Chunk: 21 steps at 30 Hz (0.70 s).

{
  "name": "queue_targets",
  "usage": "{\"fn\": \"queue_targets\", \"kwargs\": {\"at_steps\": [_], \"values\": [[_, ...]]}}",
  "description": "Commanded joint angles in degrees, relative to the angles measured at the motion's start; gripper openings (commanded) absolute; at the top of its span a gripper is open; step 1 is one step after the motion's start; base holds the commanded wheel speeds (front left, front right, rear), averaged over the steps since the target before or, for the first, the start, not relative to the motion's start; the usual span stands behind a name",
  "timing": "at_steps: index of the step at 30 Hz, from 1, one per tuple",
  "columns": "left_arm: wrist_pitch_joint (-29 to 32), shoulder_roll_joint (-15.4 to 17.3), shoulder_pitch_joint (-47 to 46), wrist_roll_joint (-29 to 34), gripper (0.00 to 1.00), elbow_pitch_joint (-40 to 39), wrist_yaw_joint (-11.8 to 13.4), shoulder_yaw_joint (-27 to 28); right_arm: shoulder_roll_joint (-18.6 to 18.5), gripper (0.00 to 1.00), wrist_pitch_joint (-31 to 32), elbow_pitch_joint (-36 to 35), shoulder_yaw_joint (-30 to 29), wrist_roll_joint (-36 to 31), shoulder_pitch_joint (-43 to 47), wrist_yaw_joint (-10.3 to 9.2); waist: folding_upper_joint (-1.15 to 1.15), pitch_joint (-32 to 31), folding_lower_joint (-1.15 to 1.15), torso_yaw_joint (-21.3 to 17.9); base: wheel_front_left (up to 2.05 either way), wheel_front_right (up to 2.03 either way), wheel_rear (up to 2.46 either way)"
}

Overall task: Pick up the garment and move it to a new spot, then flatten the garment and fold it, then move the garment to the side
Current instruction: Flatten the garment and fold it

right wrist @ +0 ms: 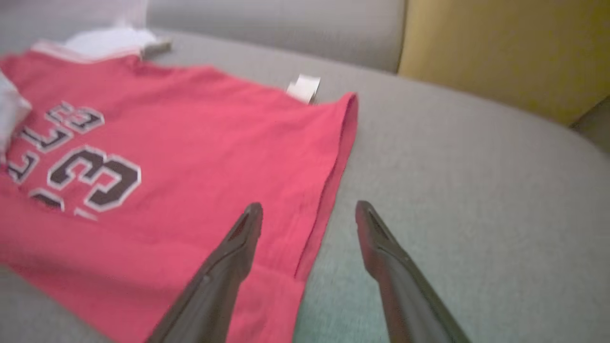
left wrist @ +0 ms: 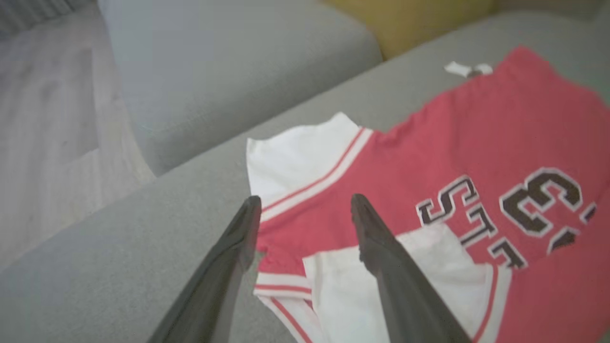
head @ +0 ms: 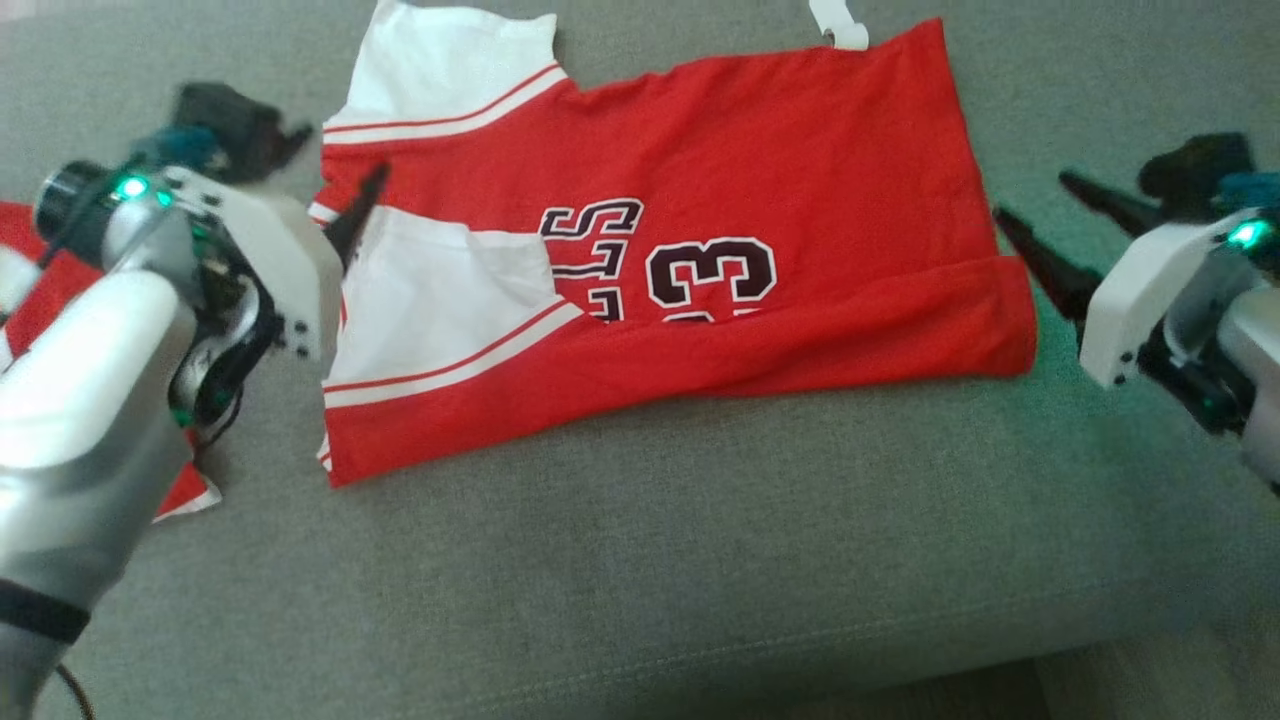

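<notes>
**On the grey sofa (head: pixel 700 560), the garment (head: pixel 760 170) lies one fold in**

Spread across the seat cushion, your red-and-white garment rests flat. Its near long edge is turned up over the lower part of the printed number, and the near sleeve (head: pixel 440 280) is laid in across the chest. The far sleeve (head: pixel 450 60) lies spread out, and a white tag (head: pixel 840 25) pokes past the far edge.

Your left gripper (head: pixel 340 155) hangs at the collar end, fingers wide apart and holding nothing, one finger over the near sleeve and the other over bare cushion. Your right gripper (head: pixel 1032 198) waits at the hem end, equally wide and empty.

By the look of it, placing and flattening are done and a first lengthwise fold is made. The far side, any crosswise fold and the move to the side remain.

A second red cloth (head: pixel 40 300) lies partly under your left arm.
</notes>
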Motion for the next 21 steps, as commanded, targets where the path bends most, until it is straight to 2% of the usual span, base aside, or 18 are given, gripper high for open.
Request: {"fn": "queue_targets", "kwargs": {"at_steps": [1,4,7,12,14,15,16,21], "values": [[-3.9,1.0,-1.6,-1.2,1.00,-0.7,2.6,5.3,0.0,1.00,-4.7,0.4,-2.6,0.6,0.6,0.20,0.00,-1.1,0.00,0.3,0.00,0.00,0.00],[-12.0,-1.7,1.2,-3.5,1.00,-1.2,7.4,9.8,1.8,1.00,-11.2,1.8,-7.0,0.5,1.8,0.20,0.00,-2.6,0.00,0.8,0.00,0.00,0.00],[-19.8,-4.7,5.8,-6.3,1.00,-3.1,11.4,14.3,4.0,1.00,-12.7,1.7,-13.4,-0.7,3.9,0.20,0.00,-4.4,0.00,1.2,0.00,0.00,0.00],[-22.9,-10.1,16.1,-7.5,1.00,-11.3,15.4,23.1,8.2,1.00,-12.8,-6.0,-32.2,-11.6,13.0,0.20,0.00,-7.2,0.00,1.7,0.00,0.00,0.00],[-22.9,-13.2,21.2,-4.7,1.00,-16.2,16.0,27.7,10.8,1.00,-12.8,-9.8,-39.2,-17.2,18.4,0.20,0.00,-8.3,0.00,1.9,0.00,0.00,0.00],[-22.9,-13.2,21.2,-4.7,1.00,-16.2,16.0,27.7,10.8,1.00,-12.8,-9.8,-39.2,-17.2,18.4,0.20,0.00,-8.3,0.00,1.9,0.00,0.00,0.00],[-22.9,-14.9,24.0,-2.9,1.00,-18.4,16.2,29.7,12.3,1.00,-12.8,-11.7,-42.2,-19.9,21.2,0.20,0.00,-8.8,0.00,2.0,0.00,0.00,0.00],[-22.9,-22.6,36.1,6.8,1.00,-24.0,13.8,35.3,19.7,1.00,-12.8,-21.0,-53.1,-31.1,33.6,0.20,0.00,-11.2,0.00,2.5,0.00,0.00,0.00]]}}
